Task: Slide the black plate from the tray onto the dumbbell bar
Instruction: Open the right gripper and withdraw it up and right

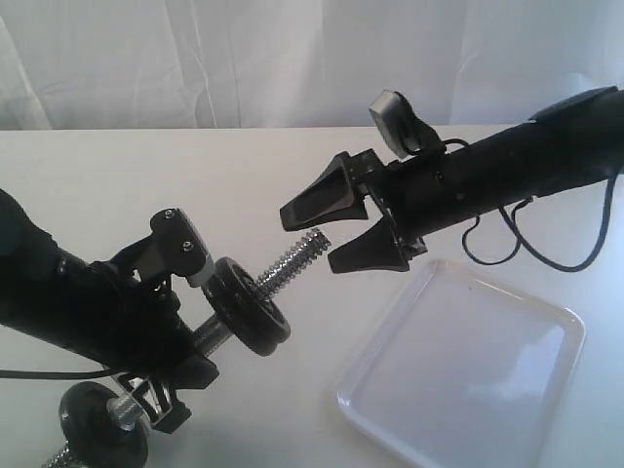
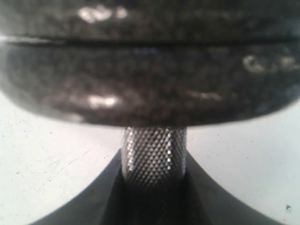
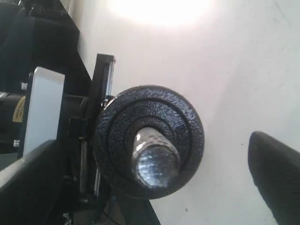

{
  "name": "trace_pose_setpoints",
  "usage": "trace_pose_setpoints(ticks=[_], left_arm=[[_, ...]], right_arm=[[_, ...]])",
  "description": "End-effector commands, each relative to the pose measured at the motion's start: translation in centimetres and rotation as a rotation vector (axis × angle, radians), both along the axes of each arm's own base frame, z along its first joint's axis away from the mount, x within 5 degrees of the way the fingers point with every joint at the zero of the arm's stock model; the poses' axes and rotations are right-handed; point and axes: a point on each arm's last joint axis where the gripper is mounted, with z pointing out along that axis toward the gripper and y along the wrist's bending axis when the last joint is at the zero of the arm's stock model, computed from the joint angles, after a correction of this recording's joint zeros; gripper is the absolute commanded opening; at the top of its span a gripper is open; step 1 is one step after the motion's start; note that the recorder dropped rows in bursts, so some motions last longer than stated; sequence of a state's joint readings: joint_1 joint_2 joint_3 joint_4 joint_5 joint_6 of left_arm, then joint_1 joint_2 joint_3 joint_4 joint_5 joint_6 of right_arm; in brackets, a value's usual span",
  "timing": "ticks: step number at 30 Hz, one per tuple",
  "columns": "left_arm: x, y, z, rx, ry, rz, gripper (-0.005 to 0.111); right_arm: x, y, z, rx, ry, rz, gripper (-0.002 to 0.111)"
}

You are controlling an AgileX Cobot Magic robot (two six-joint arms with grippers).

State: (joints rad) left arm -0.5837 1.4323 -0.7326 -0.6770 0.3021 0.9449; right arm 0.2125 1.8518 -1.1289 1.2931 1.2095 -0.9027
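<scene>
My left gripper is shut on the knurled middle of the dumbbell bar and holds it tilted above the table. The black plate sits on the bar just beyond the left fingers, with the threaded end sticking out past it. Another black disc is on the bar's lower end. My right gripper is open, its fingertips on either side of the threaded tip and holding nothing. The right wrist view looks straight at the plate and the bar end. In the left wrist view the plate fills the picture above the knurled bar.
The white tray lies on the table at the lower right, below the right arm, with nothing in it. A black cable hangs from the right arm. A white curtain hangs behind the table.
</scene>
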Motion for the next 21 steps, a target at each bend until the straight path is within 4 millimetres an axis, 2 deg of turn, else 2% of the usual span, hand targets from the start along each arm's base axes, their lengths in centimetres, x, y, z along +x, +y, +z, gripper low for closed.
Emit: trace_pose_setpoints(ticks=[1, 4, 6, 8, 9, 10, 11, 14, 21], left_arm=[[0.6, -0.4, 2.7, -0.124, -0.056, 0.091, 0.0], [0.6, -0.4, 2.6, -0.123, -0.058, 0.094, 0.0], [0.6, -0.4, 2.6, -0.12, -0.059, 0.091, 0.0], [0.7, -0.4, 2.6, -0.119, -0.062, 0.091, 0.0], [0.7, -0.4, 2.5, -0.118, -0.063, 0.093, 0.0], [0.7, -0.4, 2.4, -0.114, -0.062, 0.092, 0.0], [0.8, -0.4, 2.0, -0.106, -0.055, 0.096, 0.0], [1.2, -0.6, 0.6, -0.075, -0.015, 0.099, 0.0], [1.5, -0.8, -0.4, -0.052, 0.01, 0.105, 0.0]], right_arm=[[0.9, -2.3, 0.5, 0.01, 0.049, -0.093, 0.105], [1.8, -4.9, 0.5, 0.015, 0.067, -0.18, 0.101], [2.3, -6.1, 0.7, 0.037, 0.081, -0.238, 0.087], [2.5, -6.7, 1.0, 0.047, 0.076, -0.262, 0.059], [2.4, -6.8, 1.2, 0.048, 0.075, -0.266, 0.035], [2.3, -6.8, 1.5, 0.049, 0.068, -0.265, 0.021], [2.2, -6.8, 1.8, 0.052, 0.059, -0.266, 0.001], [1.9, -6.7, 3.4, 0.08, -0.026, -0.261, 0.0], [0.2, -6.5, 7.3, 0.108, -0.155, -0.251, 0.0]])
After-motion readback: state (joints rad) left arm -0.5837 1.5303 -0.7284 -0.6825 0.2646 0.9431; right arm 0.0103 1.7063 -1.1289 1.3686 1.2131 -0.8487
